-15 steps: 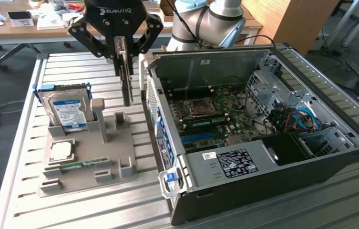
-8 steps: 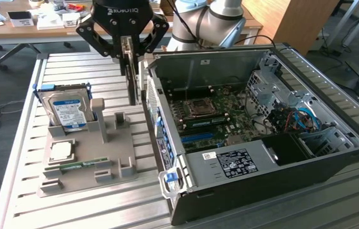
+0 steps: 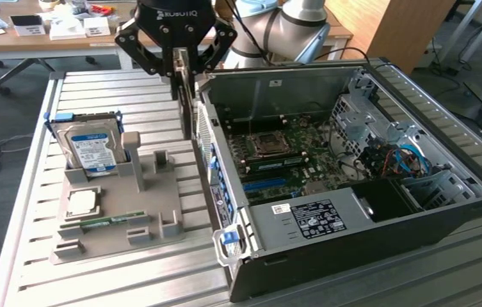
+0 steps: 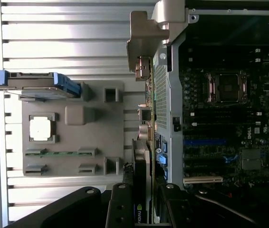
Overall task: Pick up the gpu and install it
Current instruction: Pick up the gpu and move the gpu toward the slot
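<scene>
The gpu (image 3: pixel 186 96) hangs upright and edge-on from my gripper (image 3: pixel 181 67), whose black fingers are shut on its upper end. In the exterior view the card is above the table, just outside the open computer case's rear wall (image 3: pixel 215 128), between the case and the grey fixture. From the wrist, the gpu (image 4: pixel 143 161) runs away from the gripper (image 4: pixel 146 199) as a thin edge with its silver bracket (image 4: pixel 144 38) at the far end, alongside the case wall (image 4: pixel 165 95). The motherboard (image 3: pixel 283 147) lies exposed inside the case.
A grey fixture (image 3: pixel 159 211) on the slatted metal table (image 3: pixel 79 89) holds a hard drive (image 3: pixel 91 147) standing upright, a CPU (image 3: pixel 82 201) and a memory stick (image 3: pixel 108 222). The power supply (image 3: pixel 309 217) and drive cage (image 3: pixel 437 185) fill the case's near end.
</scene>
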`<state>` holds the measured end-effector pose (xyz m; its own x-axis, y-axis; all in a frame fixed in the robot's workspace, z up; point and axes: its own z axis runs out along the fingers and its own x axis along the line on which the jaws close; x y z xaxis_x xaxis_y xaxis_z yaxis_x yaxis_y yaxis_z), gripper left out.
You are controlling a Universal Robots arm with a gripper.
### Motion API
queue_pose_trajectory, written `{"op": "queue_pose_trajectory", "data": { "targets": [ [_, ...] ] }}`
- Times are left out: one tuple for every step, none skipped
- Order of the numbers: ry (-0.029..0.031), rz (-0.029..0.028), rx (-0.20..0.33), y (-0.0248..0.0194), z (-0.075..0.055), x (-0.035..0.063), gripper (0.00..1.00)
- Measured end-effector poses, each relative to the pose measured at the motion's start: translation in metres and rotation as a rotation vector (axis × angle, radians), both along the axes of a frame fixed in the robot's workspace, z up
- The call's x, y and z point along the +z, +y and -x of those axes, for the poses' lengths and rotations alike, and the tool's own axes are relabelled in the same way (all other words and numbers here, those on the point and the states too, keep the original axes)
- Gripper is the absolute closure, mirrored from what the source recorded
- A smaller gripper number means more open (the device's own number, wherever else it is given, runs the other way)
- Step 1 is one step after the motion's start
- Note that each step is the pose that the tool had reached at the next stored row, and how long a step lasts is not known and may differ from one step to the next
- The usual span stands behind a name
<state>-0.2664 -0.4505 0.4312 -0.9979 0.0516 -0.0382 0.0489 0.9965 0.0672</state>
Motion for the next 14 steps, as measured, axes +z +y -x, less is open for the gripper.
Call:
{"op": "queue_pose_trajectory", "data": {
  "targets": [
    [0.0,0.0,0.0,0.0001,-0.002,0.0,0.73],
    [0.0,0.0,0.0,0.0003,-0.003,0.0,0.73],
    [0.0001,0.0001,0.0,0.0004,-0.005,0.0,0.73],
    [0.0,0.0,0.0,0.0005,-0.006,0.0,0.73],
    [0.0,0.0,0.0,0.0007,-0.008,0.0,0.73],
    [-0.0001,0.0,0.0,0.0008,-0.01,0.0,0.73],
    [0.0,0.0,0.0,0.0009,-0.011,0.0,0.73],
    [0.0,0.0001,0.0,0.001,-0.013,0.0,0.73],
    [0.0,0.0,0.0,0.0011,-0.014,0.0,0.73],
    [-0.0001,-0.0001,0.0,0.0012,-0.016,-0.0001,0.73],
    [0.0,0.0,0.0,0.0013,-0.017,0.0,0.73],
    [0.0,0.0,0.0,0.0015,-0.019,0.0,0.73],
    [0.0,0.0,0.0,0.0016,-0.021,0.0,0.73],
    [0.0,0.0,0.0,0.0017,-0.022,0.0,0.73]
  ]
}}
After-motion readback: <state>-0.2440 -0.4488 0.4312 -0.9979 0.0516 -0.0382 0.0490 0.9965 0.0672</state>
